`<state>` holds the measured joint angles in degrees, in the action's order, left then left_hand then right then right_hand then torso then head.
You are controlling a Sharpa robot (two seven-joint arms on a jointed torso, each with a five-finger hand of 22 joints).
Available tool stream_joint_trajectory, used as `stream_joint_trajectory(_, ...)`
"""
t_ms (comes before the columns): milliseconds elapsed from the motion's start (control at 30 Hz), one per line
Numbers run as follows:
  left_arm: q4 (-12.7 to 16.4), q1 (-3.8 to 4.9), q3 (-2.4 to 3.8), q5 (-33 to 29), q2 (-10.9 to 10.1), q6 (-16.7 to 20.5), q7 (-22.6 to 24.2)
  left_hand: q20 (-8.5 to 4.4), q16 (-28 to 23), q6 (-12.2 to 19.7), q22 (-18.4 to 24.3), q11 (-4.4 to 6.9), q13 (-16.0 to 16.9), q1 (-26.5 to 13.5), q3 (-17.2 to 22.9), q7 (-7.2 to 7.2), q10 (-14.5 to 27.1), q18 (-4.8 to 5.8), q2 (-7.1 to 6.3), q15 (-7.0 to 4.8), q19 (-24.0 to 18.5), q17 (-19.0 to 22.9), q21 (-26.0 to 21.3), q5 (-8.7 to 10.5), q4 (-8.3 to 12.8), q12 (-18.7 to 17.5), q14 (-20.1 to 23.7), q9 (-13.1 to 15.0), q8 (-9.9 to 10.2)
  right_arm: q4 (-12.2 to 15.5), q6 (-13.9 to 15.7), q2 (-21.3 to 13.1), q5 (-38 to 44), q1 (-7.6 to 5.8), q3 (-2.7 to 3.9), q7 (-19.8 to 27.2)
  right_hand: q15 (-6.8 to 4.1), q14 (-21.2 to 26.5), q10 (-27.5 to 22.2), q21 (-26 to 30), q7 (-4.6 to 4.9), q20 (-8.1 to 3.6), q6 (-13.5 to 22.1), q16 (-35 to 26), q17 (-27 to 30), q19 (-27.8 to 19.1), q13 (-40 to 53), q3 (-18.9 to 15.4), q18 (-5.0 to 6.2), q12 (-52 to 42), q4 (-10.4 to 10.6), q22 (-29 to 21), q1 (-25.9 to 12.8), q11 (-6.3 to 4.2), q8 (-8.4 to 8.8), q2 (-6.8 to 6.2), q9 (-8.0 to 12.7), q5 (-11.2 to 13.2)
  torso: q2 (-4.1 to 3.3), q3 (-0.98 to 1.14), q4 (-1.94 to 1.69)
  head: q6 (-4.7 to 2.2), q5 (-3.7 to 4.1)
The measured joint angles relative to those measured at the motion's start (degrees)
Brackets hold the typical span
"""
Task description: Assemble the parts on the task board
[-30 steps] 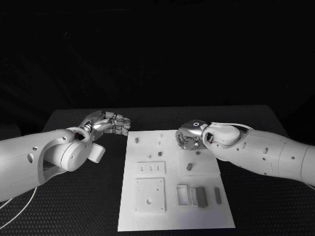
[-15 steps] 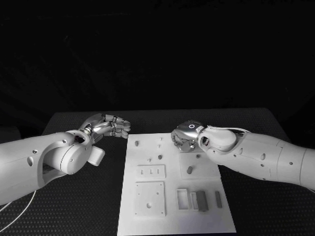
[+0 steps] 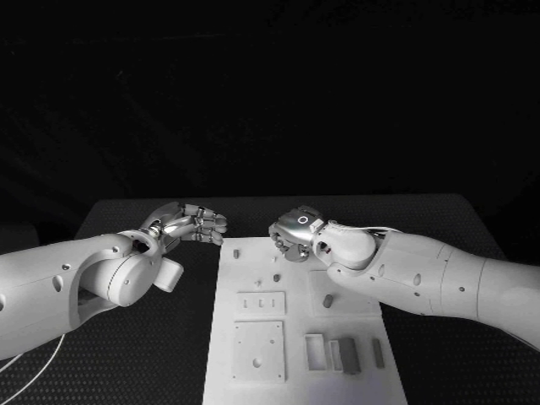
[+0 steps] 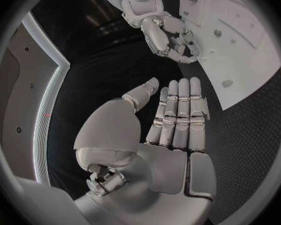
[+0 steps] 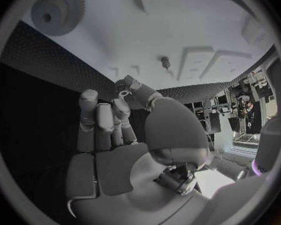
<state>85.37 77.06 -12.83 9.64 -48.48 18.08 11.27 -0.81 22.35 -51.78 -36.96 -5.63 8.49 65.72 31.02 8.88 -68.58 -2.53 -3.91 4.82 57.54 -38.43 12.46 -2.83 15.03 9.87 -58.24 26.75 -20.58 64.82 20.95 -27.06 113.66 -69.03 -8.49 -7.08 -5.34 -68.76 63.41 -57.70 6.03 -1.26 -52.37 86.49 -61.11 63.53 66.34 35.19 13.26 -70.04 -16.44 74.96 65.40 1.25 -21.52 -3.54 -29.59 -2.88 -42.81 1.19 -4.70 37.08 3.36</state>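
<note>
Your right hand point(image 3: 297, 237) hovers over the board's point(image 3: 297, 337) far edge, fingers curled, probably holding a small part. Left hand point(image 3: 187, 223) hangs released off-board; parts point(image 3: 349, 355) sit near you.

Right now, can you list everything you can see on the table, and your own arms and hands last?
Table: one, black, under everything.
Task board: one, white plate, lying in the middle of the table.
Grey parts: at least two upright rectangular pieces in the board's near right corner; one small peg standing mid-board.
Square plates: two raised white panels on the board's left half, the smaller one further away.
Left hand: one, silver, hovering over the table beside the board's far left corner, holding nothing.
Right hand: one, silver, over the board's far edge, fingers loosely curled, probably holding a small part.
Arms: two, white.
</note>
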Motion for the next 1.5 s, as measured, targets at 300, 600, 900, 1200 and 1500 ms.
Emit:
stream_joint_trajectory(300,-0.16,0.13,0.02,0.00,0.46,-0.04,0.00,0.00,0.00,0.00,-0.05,0.00,0.00,0.00,0.00,0.00,0.00,0.00,0.00,0.00,0.00,-0.06,0.00,0.00,0.00,-0.22,0.00,0.00,0.00,-2.67,1.02,1.88,1.91,0.49,-0.01,-0.96,-0.02,-0.03,0.00,0.00,0.00,0.00,0.00,0.00,0.04,0.00,-0.18,0.00,-0.01,0.00,0.00,0.00,0.00,0.00,0.01,0.00,0.01,0.00,-0.08,0.01,-0.29,-0.30,-0.20)
stream_joint_trajectory(600,-0.10,0.76,0.02,0.00,0.45,-0.09,0.00,0.00,0.00,0.00,-0.09,0.00,0.00,0.00,0.00,0.00,0.00,0.01,0.00,0.00,0.00,-0.11,0.00,0.00,0.00,-0.22,0.00,0.00,0.00,-3.68,1.10,2.80,2.85,0.66,-0.01,-1.14,-0.03,-0.04,0.00,0.00,0.00,0.00,-0.01,0.00,0.08,-0.01,-0.28,0.00,-0.01,0.00,0.00,0.00,0.00,0.00,0.03,-0.01,0.03,0.00,-0.31,-0.10,-0.46,-0.26,-0.26)
stream_joint_trajectory(900,-0.04,1.02,0.02,0.01,0.44,-0.14,0.00,0.00,-0.22,0.00,-0.09,0.00,0.00,0.00,0.00,0.00,0.00,0.01,0.00,0.00,0.00,-0.16,0.00,0.00,0.00,-0.22,0.00,0.00,0.00,-4.14,0.90,2.86,3.15,0.76,-0.01,-1.14,-0.03,-0.04,0.00,0.00,-0.01,0.01,0.00,-0.01,0.11,-0.01,-0.38,0.00,-0.01,0.00,0.00,0.00,0.00,0.00,0.07,-0.01,0.06,0.00,-0.36,-0.10,-0.38,0.13,-0.60)
stream_joint_trajectory(1200,-0.16,1.13,0.02,0.01,0.44,-0.16,-0.03,0.00,-0.22,0.21,-0.14,0.00,0.00,-0.23,0.00,0.21,0.00,0.02,-0.23,0.00,0.00,-0.22,0.00,0.00,0.00,-0.22,0.00,0.00,0.23,-3.88,0.24,2.66,3.22,0.76,-0.01,-1.14,-0.03,-0.04,0.00,0.00,0.00,0.02,-0.01,-0.01,0.25,-0.02,-0.45,0.00,-0.02,0.00,0.00,0.00,0.00,0.00,0.10,-0.01,0.07,0.00,-0.33,-0.07,-0.26,0.29,-0.81)
stream_joint_trajectory(1500,-0.20,1.24,0.02,0.01,0.44,-0.15,-0.03,0.00,-0.22,0.21,-0.19,0.00,0.00,-0.23,0.00,0.21,0.00,0.02,-0.23,0.00,0.00,-0.28,0.00,0.00,0.00,-0.43,0.00,0.00,0.23,-3.94,-0.80,2.57,3.23,0.91,-0.01,-1.13,-0.03,-0.04,0.00,0.00,-0.01,0.03,-0.01,-0.01,0.32,-0.04,-0.51,0.00,-0.02,0.00,0.00,0.00,0.00,0.00,0.19,-0.01,0.06,0.00,-0.34,-0.04,-0.23,0.46,-0.76)
